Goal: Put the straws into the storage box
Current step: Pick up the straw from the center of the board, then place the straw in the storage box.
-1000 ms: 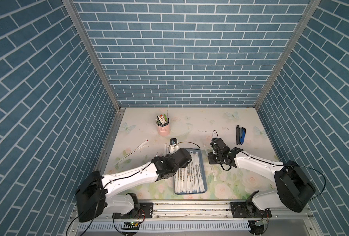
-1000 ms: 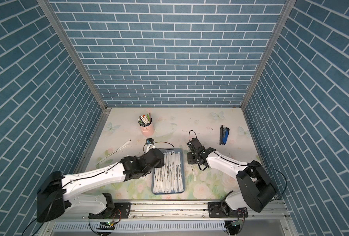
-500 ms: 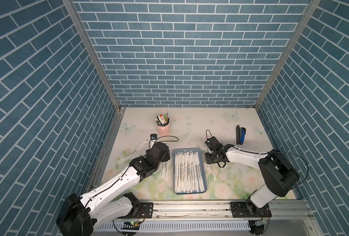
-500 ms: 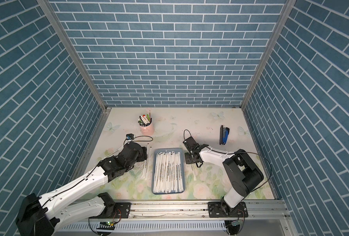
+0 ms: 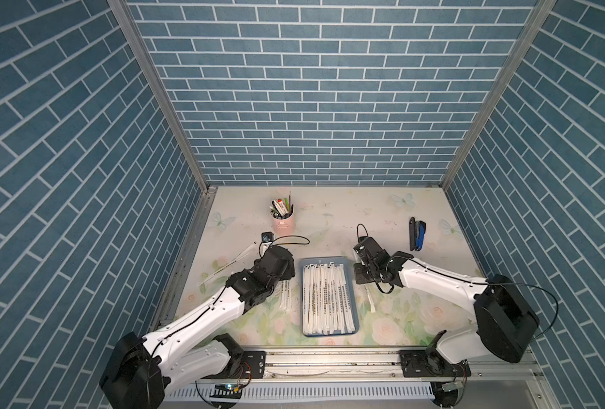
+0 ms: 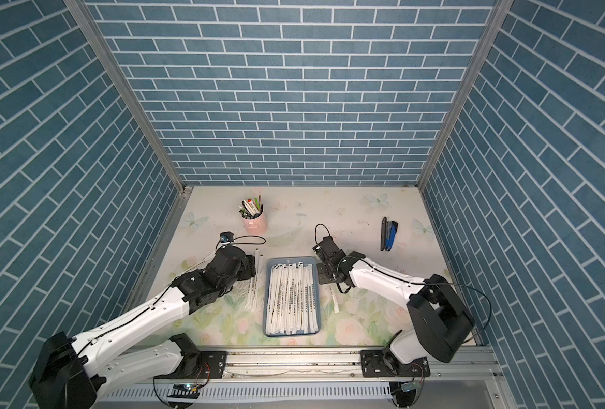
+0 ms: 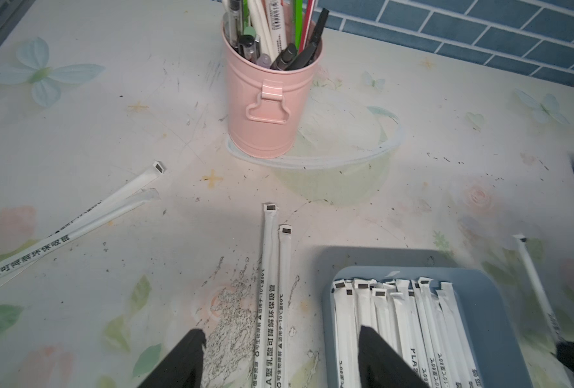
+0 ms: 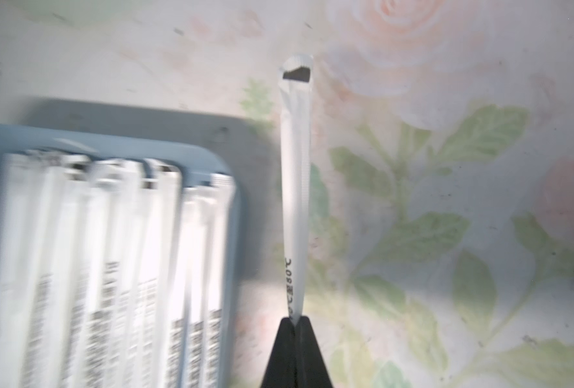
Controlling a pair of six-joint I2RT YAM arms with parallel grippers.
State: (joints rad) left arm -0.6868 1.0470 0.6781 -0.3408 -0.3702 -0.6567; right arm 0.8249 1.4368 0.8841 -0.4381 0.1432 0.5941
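The right gripper (image 8: 294, 323) is seen clamped on one straw (image 8: 295, 188), just right of the box (image 8: 117, 139). The left gripper (image 7: 280, 336) is held spread wide, with nothing gripped, over two straws (image 7: 268, 268) lying just left of the box. Many straws (image 5: 329, 294) are laid lengthwise inside the box. "PLA" and "80°C" can be read in the black print on the straws.

Both top views look steeply down from high above the near edge, across the whole table (image 5: 347, 219) toward the back wall (image 5: 311, 106). The left wrist view sits low, facing the pink cup (image 7: 265, 111); the right wrist view looks down closely; both share the storage box (image 7: 477, 302).
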